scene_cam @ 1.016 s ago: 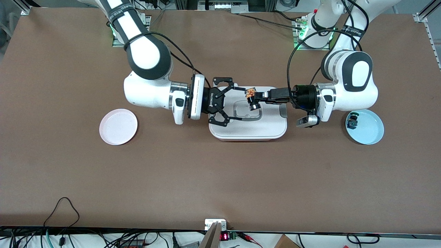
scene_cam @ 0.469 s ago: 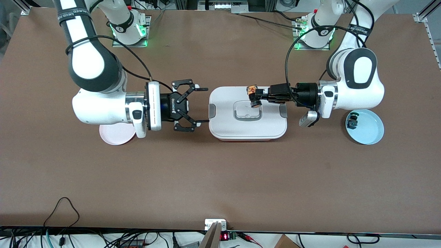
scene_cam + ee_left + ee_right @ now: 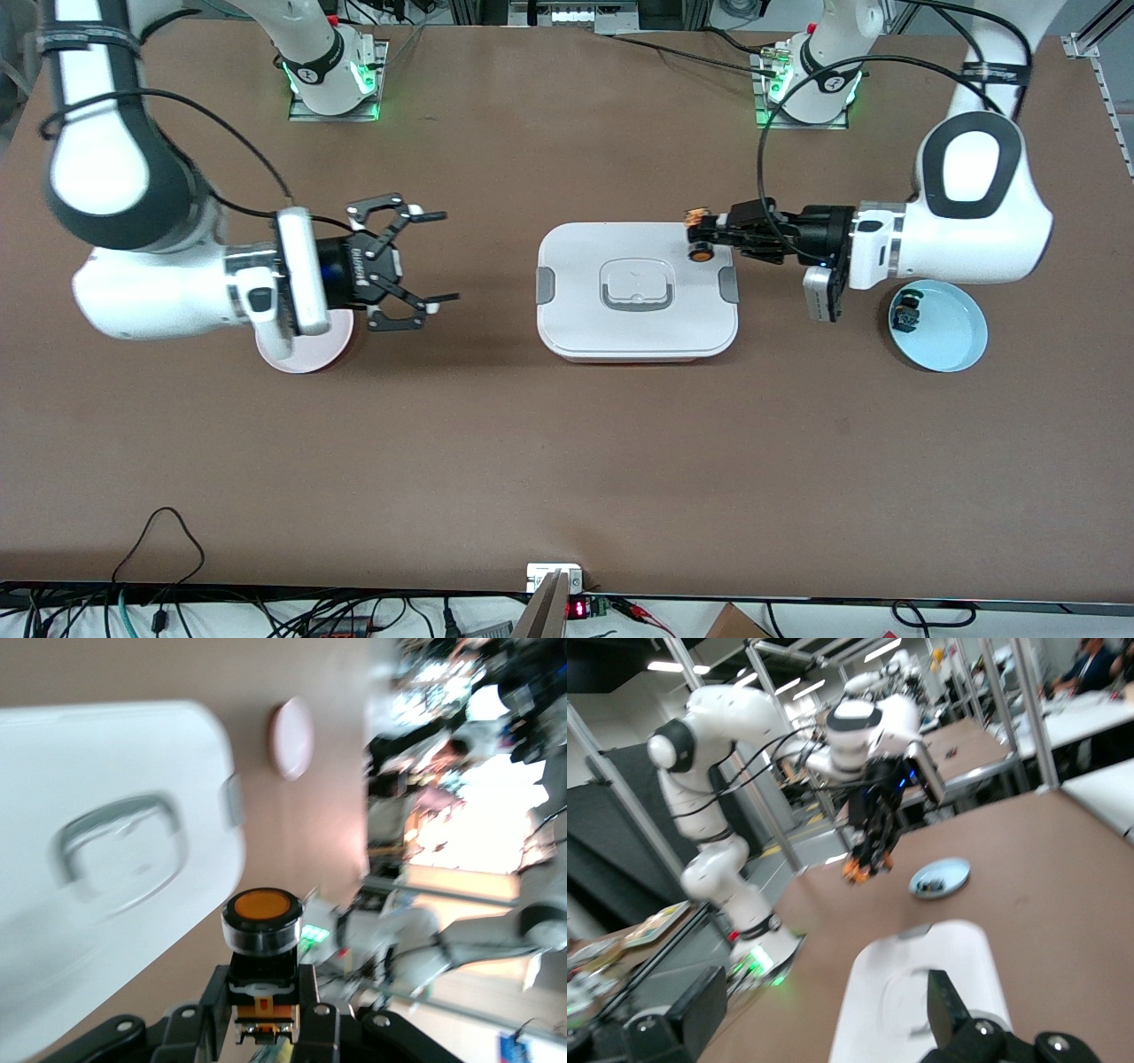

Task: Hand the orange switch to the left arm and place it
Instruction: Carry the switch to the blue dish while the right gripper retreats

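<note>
The orange switch [image 3: 701, 252] is clamped in my left gripper [image 3: 700, 236], in the air over the white box's [image 3: 638, 328] corner toward the left arm's end. In the left wrist view the switch [image 3: 261, 920] sits between the shut fingers of the left gripper [image 3: 263, 997], orange cap outward, with the box [image 3: 106, 806] below. My right gripper [image 3: 445, 257] is open and empty over bare table between the pink plate [image 3: 301, 356] and the box. In the right wrist view its fingers [image 3: 700, 1010] stand wide apart, and the box [image 3: 939, 966] and the switch [image 3: 859, 870] show farther off.
A blue plate [image 3: 952, 332] toward the left arm's end holds a small green-capped switch [image 3: 905, 312]. The pink plate lies partly under the right wrist. The box stands mid-table between the two plates. The arm bases stand along the table's edge farthest from the front camera.
The right gripper has pulled back, open and empty, from over the box to beside the pink plate. The left gripper has drawn back toward its own end, still holding the switch.
</note>
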`<state>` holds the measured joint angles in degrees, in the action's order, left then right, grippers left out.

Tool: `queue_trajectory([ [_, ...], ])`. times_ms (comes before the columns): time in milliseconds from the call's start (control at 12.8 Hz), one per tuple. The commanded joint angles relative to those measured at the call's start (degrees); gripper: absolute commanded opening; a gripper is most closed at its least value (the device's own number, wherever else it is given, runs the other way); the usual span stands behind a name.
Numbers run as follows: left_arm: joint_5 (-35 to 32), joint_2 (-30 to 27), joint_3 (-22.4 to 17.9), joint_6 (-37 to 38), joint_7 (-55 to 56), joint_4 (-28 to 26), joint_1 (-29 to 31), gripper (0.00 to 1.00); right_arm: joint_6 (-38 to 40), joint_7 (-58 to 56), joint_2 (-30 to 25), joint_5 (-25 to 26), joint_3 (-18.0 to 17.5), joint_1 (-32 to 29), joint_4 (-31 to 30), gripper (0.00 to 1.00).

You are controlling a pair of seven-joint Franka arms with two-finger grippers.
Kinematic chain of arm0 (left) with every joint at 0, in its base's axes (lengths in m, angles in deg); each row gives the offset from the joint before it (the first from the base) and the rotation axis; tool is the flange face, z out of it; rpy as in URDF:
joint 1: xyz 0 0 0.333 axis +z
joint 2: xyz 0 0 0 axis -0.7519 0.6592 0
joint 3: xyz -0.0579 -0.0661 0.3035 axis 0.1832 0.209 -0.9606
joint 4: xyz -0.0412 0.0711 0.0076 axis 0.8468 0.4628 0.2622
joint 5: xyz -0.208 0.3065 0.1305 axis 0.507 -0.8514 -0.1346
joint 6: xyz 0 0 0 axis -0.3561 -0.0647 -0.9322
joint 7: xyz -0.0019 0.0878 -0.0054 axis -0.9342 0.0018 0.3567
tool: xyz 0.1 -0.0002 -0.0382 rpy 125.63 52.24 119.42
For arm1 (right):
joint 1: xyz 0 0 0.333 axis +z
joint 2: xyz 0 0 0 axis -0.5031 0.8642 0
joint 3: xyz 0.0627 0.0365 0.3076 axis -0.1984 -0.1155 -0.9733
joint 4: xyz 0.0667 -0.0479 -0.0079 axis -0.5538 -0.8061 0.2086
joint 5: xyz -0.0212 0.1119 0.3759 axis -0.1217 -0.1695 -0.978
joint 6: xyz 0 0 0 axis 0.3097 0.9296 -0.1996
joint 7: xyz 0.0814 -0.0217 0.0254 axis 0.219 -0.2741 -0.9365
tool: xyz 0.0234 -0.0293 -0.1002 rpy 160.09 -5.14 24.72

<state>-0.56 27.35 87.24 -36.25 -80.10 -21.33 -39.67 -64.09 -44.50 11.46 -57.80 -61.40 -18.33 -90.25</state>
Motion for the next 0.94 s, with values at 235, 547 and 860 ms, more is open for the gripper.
queue_trajectory([
  [235, -31.9, 0.9, 0.4, 7.0, -1.0, 6.5, 3.3, 0.17, 12.6, 13.9, -7.1, 25.2, 9.7, -3.0, 0.0, 1.0],
  [547, -50.2, 1.5, 0.5, 6.5, -9.0, 6.4, 3.0, 0.16, 10.0, 27.0, -13.9, 54.4, 10.0, 0.1, 5.7, 1.0],
  [860, -64.5, 4.5, 0.5, 2.8, -20.8, 6.1, 3.1, 0.16, 12.0, 41.6, -21.2, 64.9, 9.9, 5.1, 5.3, 1.0],
])
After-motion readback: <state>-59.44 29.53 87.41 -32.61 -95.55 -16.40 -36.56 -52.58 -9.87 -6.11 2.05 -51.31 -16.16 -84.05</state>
